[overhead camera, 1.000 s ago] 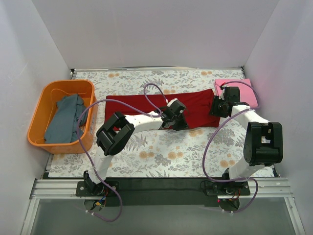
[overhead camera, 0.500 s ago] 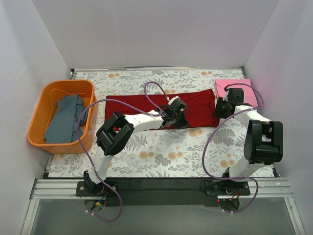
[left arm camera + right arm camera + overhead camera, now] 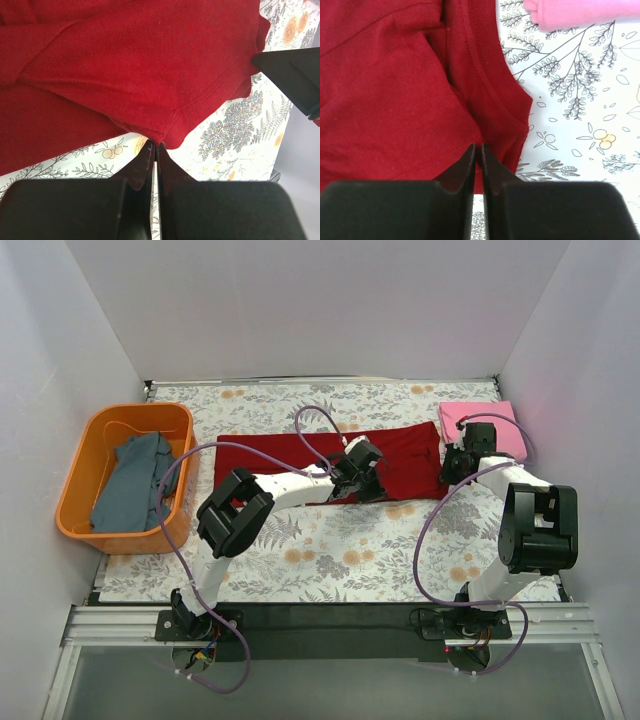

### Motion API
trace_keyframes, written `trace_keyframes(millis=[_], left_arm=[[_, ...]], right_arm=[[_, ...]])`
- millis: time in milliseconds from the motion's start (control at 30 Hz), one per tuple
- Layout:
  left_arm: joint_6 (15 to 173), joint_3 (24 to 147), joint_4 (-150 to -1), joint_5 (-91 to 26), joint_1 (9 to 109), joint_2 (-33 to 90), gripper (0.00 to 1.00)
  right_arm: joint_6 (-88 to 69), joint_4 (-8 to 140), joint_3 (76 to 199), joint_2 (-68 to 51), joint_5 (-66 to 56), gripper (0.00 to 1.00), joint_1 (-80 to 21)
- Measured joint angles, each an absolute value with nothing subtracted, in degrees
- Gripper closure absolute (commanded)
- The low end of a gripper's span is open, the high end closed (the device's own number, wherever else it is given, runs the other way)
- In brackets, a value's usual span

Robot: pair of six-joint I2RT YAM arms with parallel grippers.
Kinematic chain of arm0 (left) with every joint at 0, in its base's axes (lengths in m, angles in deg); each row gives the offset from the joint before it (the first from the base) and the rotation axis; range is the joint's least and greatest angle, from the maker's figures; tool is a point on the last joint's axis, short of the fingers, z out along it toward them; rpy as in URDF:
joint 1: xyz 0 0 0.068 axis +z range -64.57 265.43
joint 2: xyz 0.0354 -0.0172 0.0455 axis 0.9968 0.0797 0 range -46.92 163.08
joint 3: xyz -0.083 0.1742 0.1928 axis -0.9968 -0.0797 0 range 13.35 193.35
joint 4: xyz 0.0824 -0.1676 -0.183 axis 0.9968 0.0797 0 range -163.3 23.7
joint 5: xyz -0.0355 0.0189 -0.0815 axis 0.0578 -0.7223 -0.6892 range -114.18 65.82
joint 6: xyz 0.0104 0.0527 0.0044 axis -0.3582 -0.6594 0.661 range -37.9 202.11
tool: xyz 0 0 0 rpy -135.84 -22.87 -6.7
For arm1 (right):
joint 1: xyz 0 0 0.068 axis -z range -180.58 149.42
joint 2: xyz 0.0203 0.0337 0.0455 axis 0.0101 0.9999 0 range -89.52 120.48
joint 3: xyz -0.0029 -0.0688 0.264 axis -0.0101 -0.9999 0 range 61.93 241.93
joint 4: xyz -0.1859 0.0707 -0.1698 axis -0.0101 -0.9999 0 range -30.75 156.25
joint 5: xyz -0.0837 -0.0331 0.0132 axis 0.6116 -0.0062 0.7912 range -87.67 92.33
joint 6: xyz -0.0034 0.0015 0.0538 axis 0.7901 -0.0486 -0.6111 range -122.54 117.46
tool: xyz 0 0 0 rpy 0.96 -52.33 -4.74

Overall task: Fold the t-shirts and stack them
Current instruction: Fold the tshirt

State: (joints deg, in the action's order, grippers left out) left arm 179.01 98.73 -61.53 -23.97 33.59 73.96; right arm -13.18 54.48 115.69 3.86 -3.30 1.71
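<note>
From above, the dark red t-shirt (image 3: 285,452) lies just beyond the left gripper (image 3: 362,483) and left of the right gripper (image 3: 453,470).

Left wrist: closed jaws pinch its hem at their tips.

Right wrist: jaws pressed together over its corner, though I cannot tell if they hold cloth. The pink t-shirt (image 3: 580,12) lies ahead-right.

Three plain white walls box the table in: a back wall (image 3: 320,310) straight ahead, a left wall (image 3: 50,340) and a right wall (image 3: 590,340) slanting in towards it, all bare and matte. The light is soft and even, with hardly a shadow anywhere. The table is covered by a white tablecloth (image 3: 330,560) printed with grey fern sprigs and small orange flowers. Along its near edge runs a black plate (image 3: 330,618), then a silver rail (image 3: 120,625), and below that a dull grey floor (image 3: 320,685)
</note>
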Motion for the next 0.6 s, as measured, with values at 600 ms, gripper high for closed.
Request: trace_keyframes(millis=[600], left_arm=[[176.84,101.94,-61.33,-24.91,37.42,73.96,1.0]], right_arm=[[-15.08,53.89,122.88,6.31,-8.17,0.99,1.71]])
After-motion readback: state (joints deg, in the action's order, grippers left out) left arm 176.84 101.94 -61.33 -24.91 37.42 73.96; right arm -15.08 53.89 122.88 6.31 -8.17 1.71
